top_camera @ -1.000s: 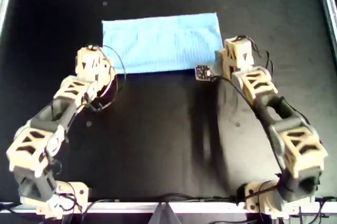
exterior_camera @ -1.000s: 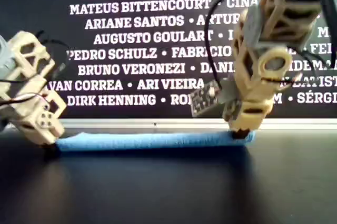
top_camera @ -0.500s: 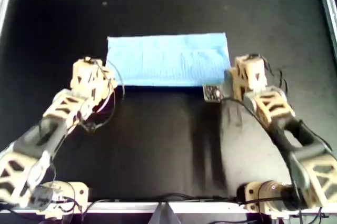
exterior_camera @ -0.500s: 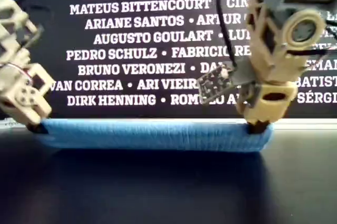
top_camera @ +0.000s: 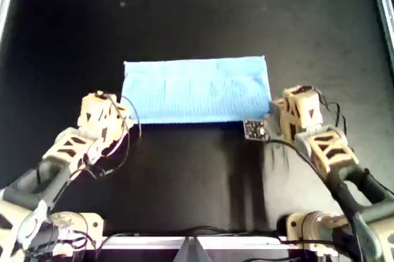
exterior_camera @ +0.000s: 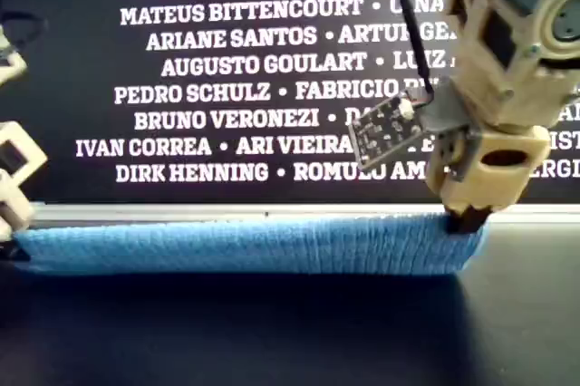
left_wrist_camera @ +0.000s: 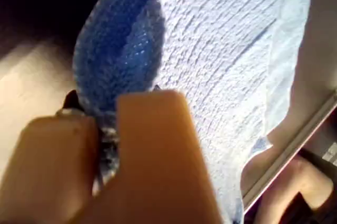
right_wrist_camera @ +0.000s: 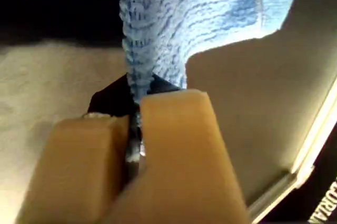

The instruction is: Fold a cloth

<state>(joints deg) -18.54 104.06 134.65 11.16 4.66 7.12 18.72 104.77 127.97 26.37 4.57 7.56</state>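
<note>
**Both grippers pinch cloth's near corners**

Light blue cloth lies as a wide rectangle mid-table on the black table. In overhead view, left gripper clamps its lower-left corner, right gripper its lower-right; jaws pressed tight on fabric. Both arms reach fwd from table's near edge, wrists angled down.
</note>
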